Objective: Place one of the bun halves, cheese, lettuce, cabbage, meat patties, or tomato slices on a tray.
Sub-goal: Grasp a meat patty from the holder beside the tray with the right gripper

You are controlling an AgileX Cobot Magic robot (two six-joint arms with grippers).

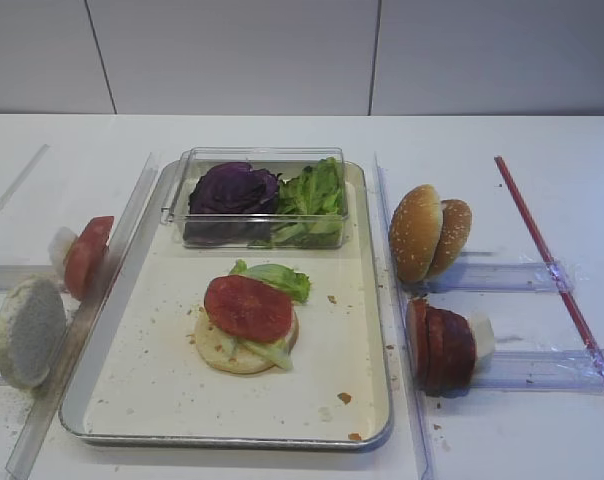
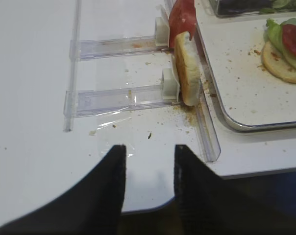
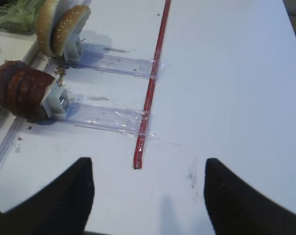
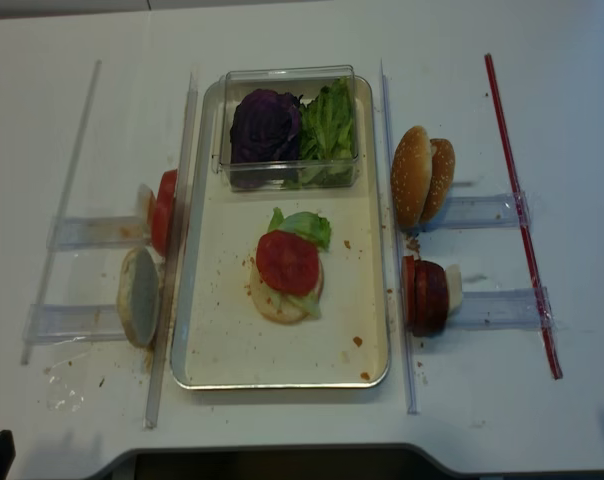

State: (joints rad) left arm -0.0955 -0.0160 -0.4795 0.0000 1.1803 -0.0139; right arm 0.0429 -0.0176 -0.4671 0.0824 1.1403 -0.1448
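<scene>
On the cream tray [image 1: 132, 400] a tomato slice [image 1: 247, 307] lies on lettuce [image 1: 277, 278] and a pale bun half [image 1: 232, 352]. A clear box at the tray's back holds purple cabbage [image 1: 232, 190] and more lettuce [image 1: 314, 195]. Sesame bun halves [image 1: 427, 232] and meat patties [image 1: 440, 345] stand on edge to the right, tomato slices [image 1: 87, 255] and a pale bun half [image 1: 27, 330] to the left. No cheese shows. My right gripper [image 3: 148, 169] is open over bare table, far from the patties [image 3: 23, 90]. My left gripper [image 2: 149, 152] is open at the front edge, short of the pale bun half [image 2: 186, 68].
Clear plastic rails [image 1: 502, 370] hold the upright food rows on both sides of the tray. A red strip [image 1: 552, 265] runs along the table at the far right. Crumbs speckle the tray and the table near the left rail [image 2: 118, 100].
</scene>
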